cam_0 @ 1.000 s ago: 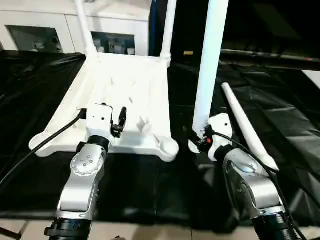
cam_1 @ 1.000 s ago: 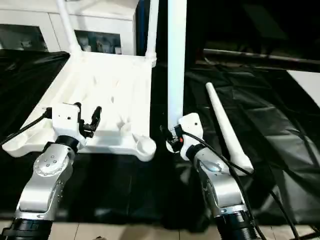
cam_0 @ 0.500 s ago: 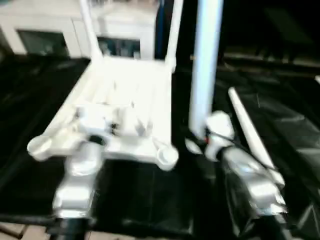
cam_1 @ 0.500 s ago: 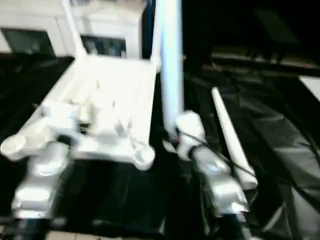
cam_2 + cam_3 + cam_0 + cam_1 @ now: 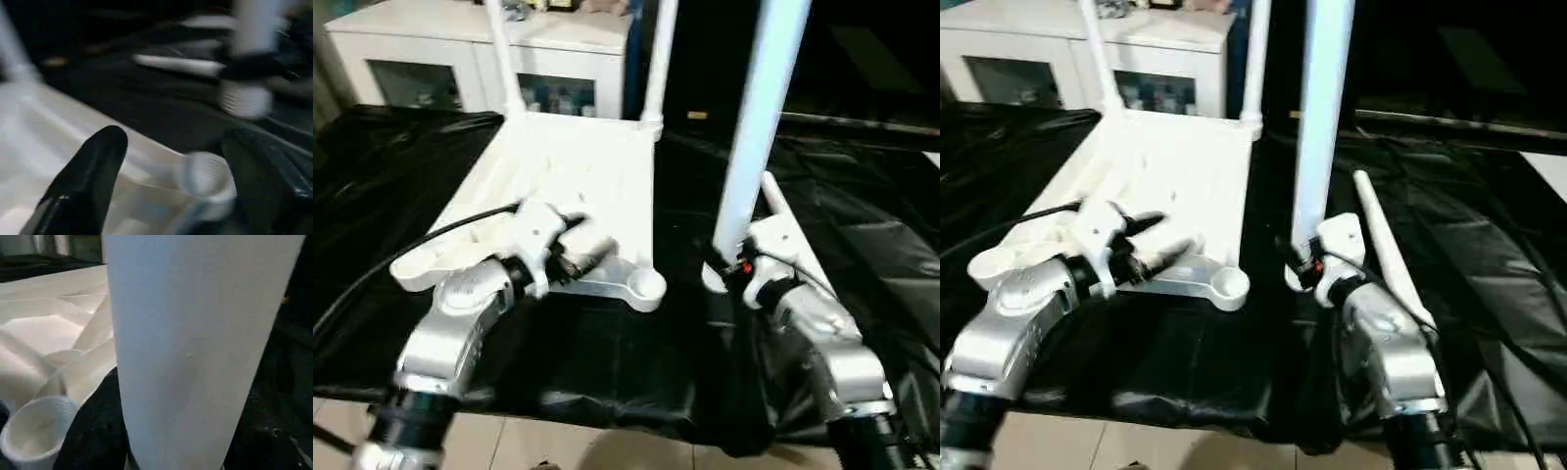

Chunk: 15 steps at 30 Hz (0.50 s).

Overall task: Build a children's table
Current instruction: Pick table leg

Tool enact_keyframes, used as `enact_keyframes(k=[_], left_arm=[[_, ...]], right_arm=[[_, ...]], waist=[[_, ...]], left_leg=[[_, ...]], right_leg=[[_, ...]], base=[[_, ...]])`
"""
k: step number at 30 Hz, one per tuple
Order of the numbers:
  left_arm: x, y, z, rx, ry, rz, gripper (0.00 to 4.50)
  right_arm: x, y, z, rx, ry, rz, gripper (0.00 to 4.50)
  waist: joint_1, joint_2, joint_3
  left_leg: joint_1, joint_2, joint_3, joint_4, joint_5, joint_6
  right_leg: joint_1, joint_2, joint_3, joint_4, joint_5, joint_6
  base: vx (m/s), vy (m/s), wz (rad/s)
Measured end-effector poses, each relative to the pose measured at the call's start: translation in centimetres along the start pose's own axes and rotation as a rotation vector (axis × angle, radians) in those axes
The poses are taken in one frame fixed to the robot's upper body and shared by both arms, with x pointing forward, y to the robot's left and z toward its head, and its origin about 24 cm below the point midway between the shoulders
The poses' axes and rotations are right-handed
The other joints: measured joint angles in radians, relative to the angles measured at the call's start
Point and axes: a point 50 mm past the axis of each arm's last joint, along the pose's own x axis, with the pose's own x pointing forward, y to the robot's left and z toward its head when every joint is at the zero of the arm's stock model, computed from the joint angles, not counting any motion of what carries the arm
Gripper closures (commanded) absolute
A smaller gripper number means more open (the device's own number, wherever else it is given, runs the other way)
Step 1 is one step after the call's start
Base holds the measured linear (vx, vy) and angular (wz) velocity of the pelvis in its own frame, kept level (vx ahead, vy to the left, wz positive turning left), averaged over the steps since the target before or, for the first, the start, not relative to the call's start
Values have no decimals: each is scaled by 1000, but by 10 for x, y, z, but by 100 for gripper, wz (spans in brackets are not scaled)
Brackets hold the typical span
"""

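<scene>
The white table top [image 5: 578,166] lies underside up on the black sheet, with two legs [image 5: 502,54] [image 5: 658,59] standing in its far corner sockets. My left gripper [image 5: 1157,241] hovers open over the top's near edge, its black fingers [image 5: 83,181] just left of the empty near right socket [image 5: 646,286]. The near left socket [image 5: 408,271] is also empty. My right gripper [image 5: 722,266] is shut on a third leg [image 5: 759,127], held upright with its flared end just above the sheet, right of that socket. Another leg [image 5: 1376,235] lies loose on the sheet beside my right wrist.
A white cabinet [image 5: 440,39] stands behind the work surface. The black sheet [image 5: 862,215] covers the surface and hangs over its front edge, with tiled floor [image 5: 607,446] below. Open sheet stretches to the right of the loose leg.
The camera has shifted. My left gripper has turned and reached right along the near edge toward the near right socket, its fingers spreading wider. The right gripper still holds the leg upright.
</scene>
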Motion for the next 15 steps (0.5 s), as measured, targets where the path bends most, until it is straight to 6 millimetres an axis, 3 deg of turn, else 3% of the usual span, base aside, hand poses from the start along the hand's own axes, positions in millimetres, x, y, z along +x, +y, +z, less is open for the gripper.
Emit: enact_keyframes(k=[3,8,11,15], left_arm=[[-8,12,5,38,111,-133,41],[2,16,-2,73,273,-300,41],[3,25,-6,89,336,-311,76],[5,29,-8,102,369,-333,115]], right_arm=[[-7,0,0,-49,44,134,257],[-8,4,-1,-62,57,211,257],[-8,4,-1,-69,64,220,257],[-7,8,-2,-74,66,245,257]], waist=[[0,3,0],[1,6,-2],[1,6,-2],[3,7,-2]], left_leg=[[0,2,3,-3,0,0],[-6,6,5,-12,23,3],[-17,6,5,-12,22,4],[-17,7,6,-13,22,5]], right_leg=[[-1,0,0,0,5,0],[-10,4,-1,-1,7,-4],[-20,4,-2,-1,7,-4],[-21,4,-3,-2,6,-6]], base=[[0,0,0],[0,0,0],[0,0,0],[0,0,0]])
